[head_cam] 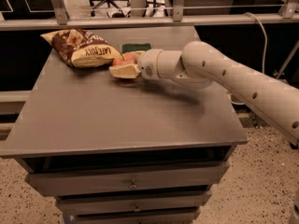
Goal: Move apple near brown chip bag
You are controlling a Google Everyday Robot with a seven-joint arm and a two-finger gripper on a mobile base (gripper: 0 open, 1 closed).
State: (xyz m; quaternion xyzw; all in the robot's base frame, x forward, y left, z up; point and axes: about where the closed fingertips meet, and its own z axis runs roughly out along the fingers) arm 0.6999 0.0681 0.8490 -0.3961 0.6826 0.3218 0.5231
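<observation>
The brown chip bag (81, 48) lies at the back left of the grey cabinet top (121, 111), its cream end with dark lettering pointing right. My gripper (124, 65) reaches in from the right and is opening around the apple (125, 59), of which only a red-orange part shows between the cream fingers (124, 71). The apple is just right of the bag's cream end, close to it, low over the surface.
A flat green sponge (136, 47) lies just behind the gripper near the back edge. My thick cream arm (233, 80) crosses the right half of the top. A metal rail (149, 20) runs behind the cabinet. Drawers (133, 183) sit below the front edge.
</observation>
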